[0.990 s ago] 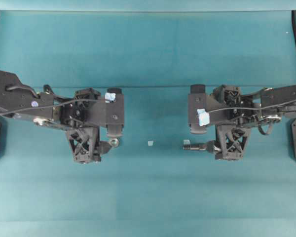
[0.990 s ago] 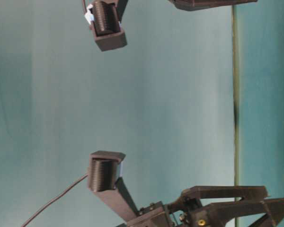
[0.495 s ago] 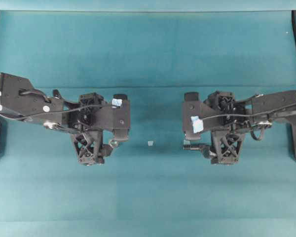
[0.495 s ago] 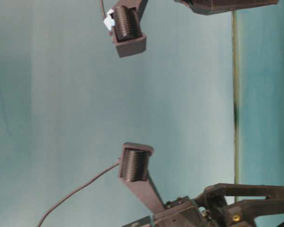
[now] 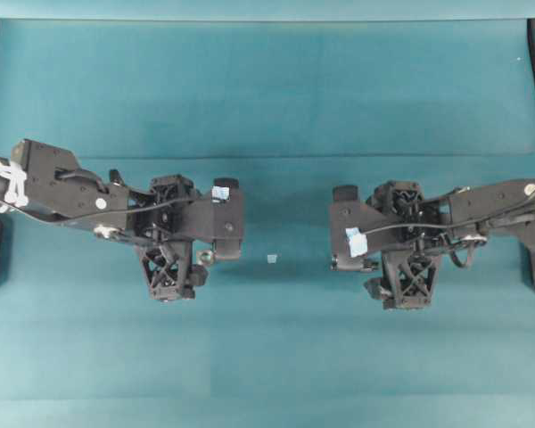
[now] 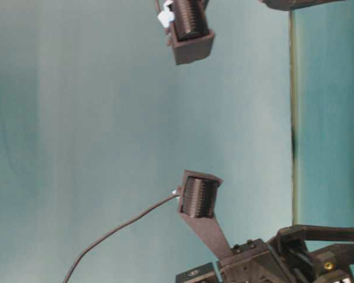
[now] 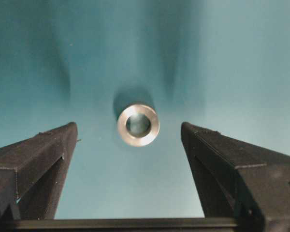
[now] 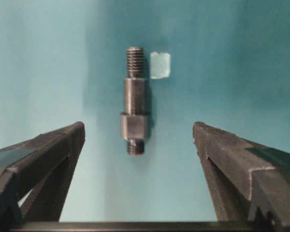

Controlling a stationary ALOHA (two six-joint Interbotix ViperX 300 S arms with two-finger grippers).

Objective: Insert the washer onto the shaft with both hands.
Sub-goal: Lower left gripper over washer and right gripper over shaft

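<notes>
Both pincers stood wide and empty. The left pincer (image 7: 128,145) needed to straddle the washer (image 7: 138,124) squarely, the right pincer (image 8: 137,145) the shaft (image 8: 134,100) mid-body.

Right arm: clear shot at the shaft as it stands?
Probably yes. The right gripper is open, its fingers either side of the shaft lying flat on the table; only a tape scrap sits beside its threaded end.

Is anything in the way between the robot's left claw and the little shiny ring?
Nothing visible blocks it. In the left wrist view the small silvery metal washer lies alone on the teal table, just ahead of the open left gripper, with only bare surface between the black fingers and the ring.
</notes>
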